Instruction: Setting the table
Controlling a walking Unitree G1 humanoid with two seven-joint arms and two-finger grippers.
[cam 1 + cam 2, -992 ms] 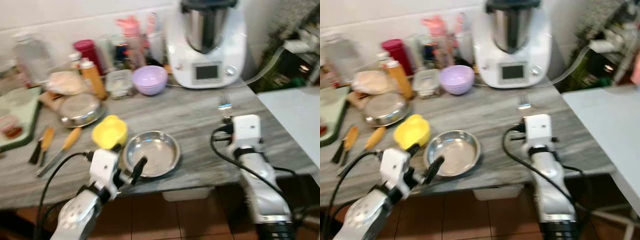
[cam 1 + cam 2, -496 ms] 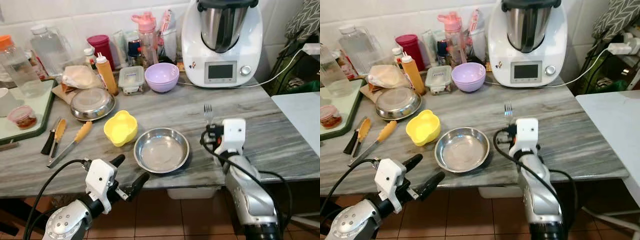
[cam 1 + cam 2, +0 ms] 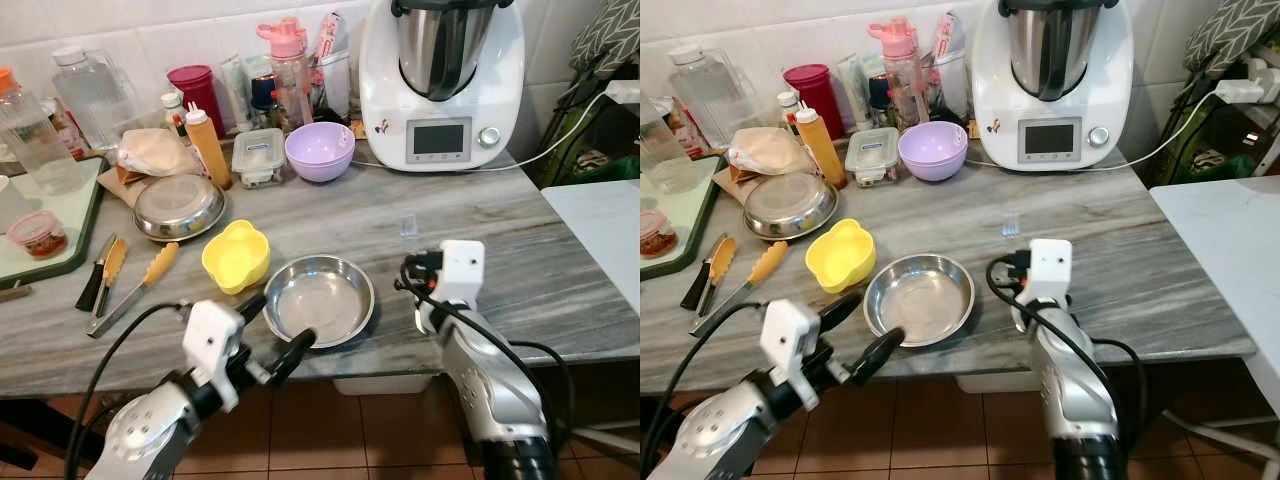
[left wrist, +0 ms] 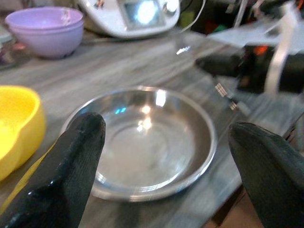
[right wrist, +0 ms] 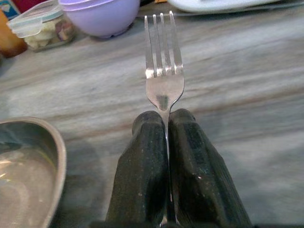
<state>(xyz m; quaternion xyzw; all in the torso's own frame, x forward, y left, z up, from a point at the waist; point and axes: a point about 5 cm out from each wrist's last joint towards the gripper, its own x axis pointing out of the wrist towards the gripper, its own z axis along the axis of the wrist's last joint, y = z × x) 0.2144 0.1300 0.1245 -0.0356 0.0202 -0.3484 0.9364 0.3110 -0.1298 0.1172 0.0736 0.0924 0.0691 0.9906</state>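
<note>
A shallow steel plate (image 3: 318,300) lies near the counter's front edge, with a yellow bowl (image 3: 236,255) just to its left. My left gripper (image 3: 278,327) is open at the plate's near-left rim, and its fingers (image 4: 71,166) straddle the plate in the left wrist view. My right gripper (image 5: 166,116) is shut on a silver fork (image 5: 163,71) by its handle, tines pointing away toward the back of the counter. It holds the fork (image 3: 408,222) just above the counter, to the right of the plate.
At the back stand a white food processor (image 3: 440,80), a purple bowl (image 3: 319,150), bottles and a lidded box. A second steel dish (image 3: 179,207), a knife, tongs and a green tray (image 3: 60,215) lie at the left. A white table (image 3: 600,230) adjoins on the right.
My left gripper has risen and moved forward to the steel plate's near rim, still open. The right gripper stays shut on the fork, which has shifted slightly and looks blurred.
</note>
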